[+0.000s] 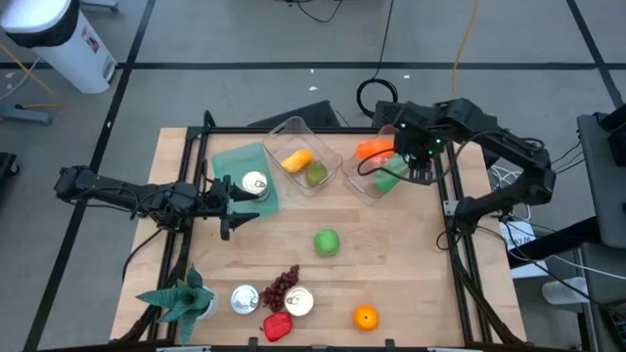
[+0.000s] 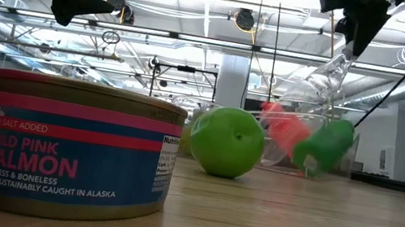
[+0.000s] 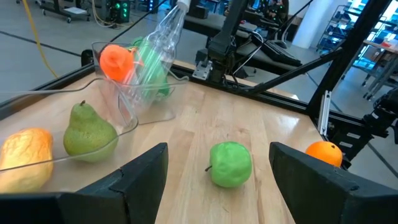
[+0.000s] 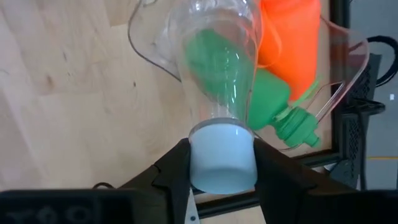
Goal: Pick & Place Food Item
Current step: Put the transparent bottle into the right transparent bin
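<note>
right hand (image 4: 221, 163) clamped on the white cap of a clear plastic bottle (image 4: 217, 68), tilted into the clear bin (image 1: 370, 178) at the bench's (image 1: 391, 284) far right, beside an orange (image 4: 292, 31) and a green bottle (image 4: 273, 102); likely light, thin-walled, slippery, so the stiff cap is the sound hold; left hand (image 1: 230, 207) apart, hovering near the green mat.

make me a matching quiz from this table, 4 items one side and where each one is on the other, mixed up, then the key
Items:
1. green apple
2. pear
3. clear bottle
4. salmon can

Places:
A. held by its white cap in the right hand, leaning into a clear bin
B. loose on the bare wood, mid-table
C. front edge, close to the low camera
D. in a clear bin beside a yellow item

Pairs: 1-B, 2-D, 3-A, 4-C
</note>
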Action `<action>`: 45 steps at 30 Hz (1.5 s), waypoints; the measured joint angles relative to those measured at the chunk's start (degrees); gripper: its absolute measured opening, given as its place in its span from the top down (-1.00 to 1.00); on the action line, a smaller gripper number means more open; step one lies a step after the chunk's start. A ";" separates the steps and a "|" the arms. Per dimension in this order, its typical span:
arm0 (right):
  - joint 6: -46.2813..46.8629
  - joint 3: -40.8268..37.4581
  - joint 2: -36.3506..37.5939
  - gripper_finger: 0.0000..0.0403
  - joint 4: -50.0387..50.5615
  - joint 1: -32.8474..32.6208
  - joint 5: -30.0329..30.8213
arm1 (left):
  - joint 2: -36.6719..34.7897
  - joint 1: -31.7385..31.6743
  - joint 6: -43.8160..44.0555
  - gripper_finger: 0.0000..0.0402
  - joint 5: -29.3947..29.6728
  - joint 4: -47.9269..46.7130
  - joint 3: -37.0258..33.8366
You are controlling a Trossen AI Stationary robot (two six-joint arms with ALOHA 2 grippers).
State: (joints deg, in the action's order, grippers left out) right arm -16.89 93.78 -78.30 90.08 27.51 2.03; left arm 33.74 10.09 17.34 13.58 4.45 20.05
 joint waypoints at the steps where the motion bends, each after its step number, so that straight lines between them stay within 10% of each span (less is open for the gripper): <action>1: -0.04 0.00 -0.45 0.29 -0.04 0.00 -0.21 | 0.00 0.00 0.02 -0.42 -0.02 -0.04 0.00; 19: 0.73 2.74 -0.96 -0.36 -1.03 -0.22 0.89 | -0.01 0.00 0.68 -0.42 -0.02 -2.01 0.00; 31: 14.85 10.56 9.70 -0.25 -6.98 -1.69 2.50 | -0.02 0.00 -0.25 -0.42 0.00 -1.26 0.00; 45: 29.80 -41.66 45.01 0.51 -63.10 -21.24 5.27 | 17.50 -2.58 -2.17 -0.24 -1.79 9.62 4.97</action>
State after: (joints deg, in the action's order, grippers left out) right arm 12.91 52.12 -33.29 26.97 6.27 7.30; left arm 51.24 7.51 15.17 11.80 14.06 25.02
